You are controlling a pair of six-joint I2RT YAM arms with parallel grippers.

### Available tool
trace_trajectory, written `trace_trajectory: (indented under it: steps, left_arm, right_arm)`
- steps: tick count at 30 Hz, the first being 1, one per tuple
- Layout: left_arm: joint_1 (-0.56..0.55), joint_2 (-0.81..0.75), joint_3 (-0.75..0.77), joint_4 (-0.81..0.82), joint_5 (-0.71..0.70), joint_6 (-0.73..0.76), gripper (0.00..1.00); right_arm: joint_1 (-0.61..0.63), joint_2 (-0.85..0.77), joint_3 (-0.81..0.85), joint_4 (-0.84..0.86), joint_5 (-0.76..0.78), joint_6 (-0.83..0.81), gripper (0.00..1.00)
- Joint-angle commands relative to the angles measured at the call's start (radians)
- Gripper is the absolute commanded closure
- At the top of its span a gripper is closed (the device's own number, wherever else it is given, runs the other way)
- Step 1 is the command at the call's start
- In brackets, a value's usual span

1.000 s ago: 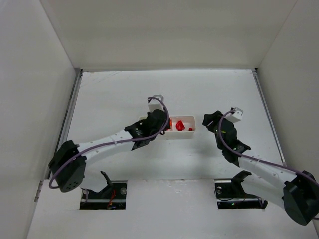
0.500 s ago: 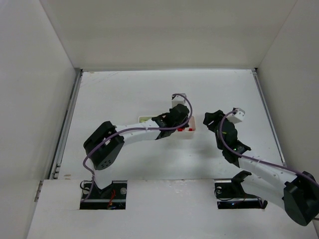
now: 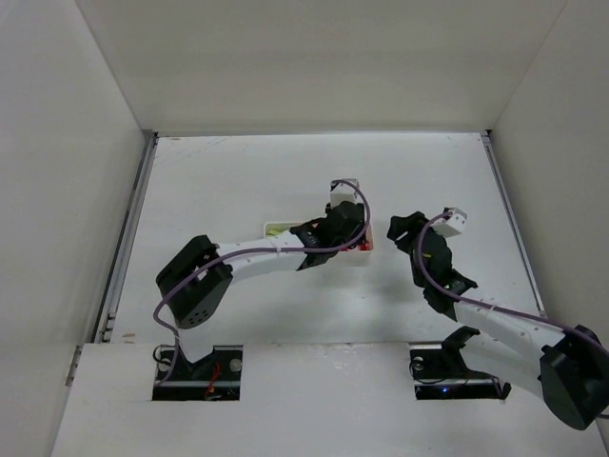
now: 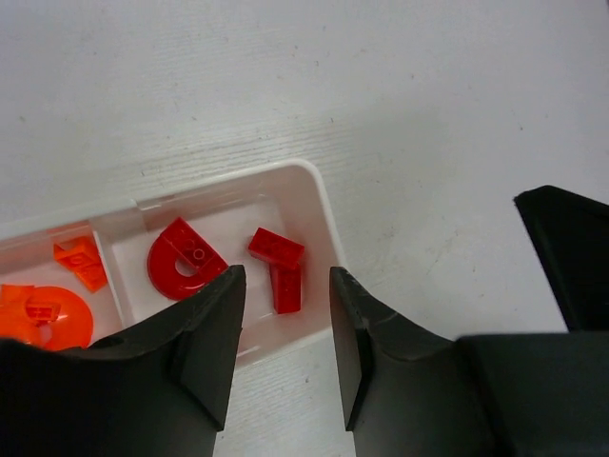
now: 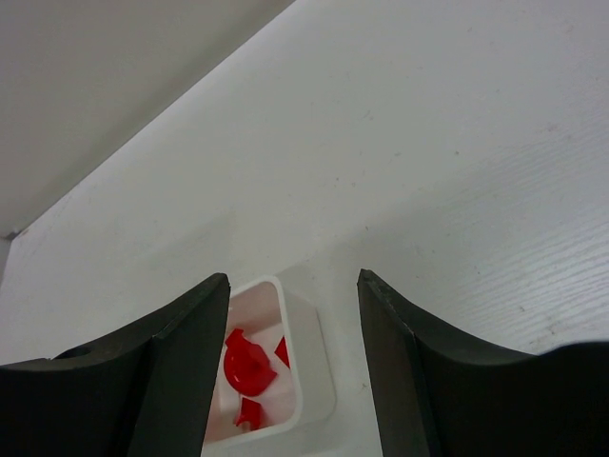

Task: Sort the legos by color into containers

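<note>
Leave the red legos (image 4: 276, 248) in the end compartment of the tray (image 4: 324, 214). Lift the left end effector (image 4: 284, 286), parted and empty just above them, straight up clear of the rim; hold the right end effector (image 5: 293, 286), also spread empty, beside the tray.

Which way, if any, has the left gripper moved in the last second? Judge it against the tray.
Yes. The left gripper has shifted right along the tray, from over its left half to over its right end.
</note>
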Motion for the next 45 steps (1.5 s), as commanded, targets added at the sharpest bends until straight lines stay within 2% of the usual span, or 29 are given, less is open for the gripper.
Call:
trace_trajectory:
  steps: [1,12,18,23,27,32,39,45]
  left_arm:
    - [0.005,-0.139,-0.036,0.028,-0.056,0.020,0.61]
    - [0.143,-0.440,-0.334,0.027,-0.084,0.000,0.54]
    - [0.277,-0.696,-0.544,-0.010,-0.123,-0.023,0.50]
    - [0.373,-0.920,-0.688,-0.107,-0.136,-0.083,0.49]
    - [0.455,-1.044,-0.760,-0.254,-0.140,-0.159,0.49]
    - [0.564,-1.107,-0.813,-0.335,-0.122,-0.221,0.50]
    - [0.628,-1.173,-0.800,-0.384,-0.068,-0.242,0.51]
    - [0.637,-1.104,-0.802,-0.348,-0.058,-0.248,0.51]
  right_arm:
    - [0.016,0.001,0.014,0.060,0.033,-0.014,0.38]
    - [0.019,0.036,0.028,0.063,0.010,-0.017,0.37]
    - [0.033,0.089,0.048,0.064,0.018,-0.031,0.37]
    - [0.031,0.064,0.039,0.061,0.047,-0.040,0.36]
    - [0.021,0.018,0.012,0.061,0.055,-0.014,0.35]
    - [0.019,0.015,0.003,0.069,0.058,-0.007,0.35]
    - [0.014,0.041,0.017,0.061,0.019,-0.011,0.34]
    - [0.019,0.039,0.017,0.067,0.013,-0.014,0.34]
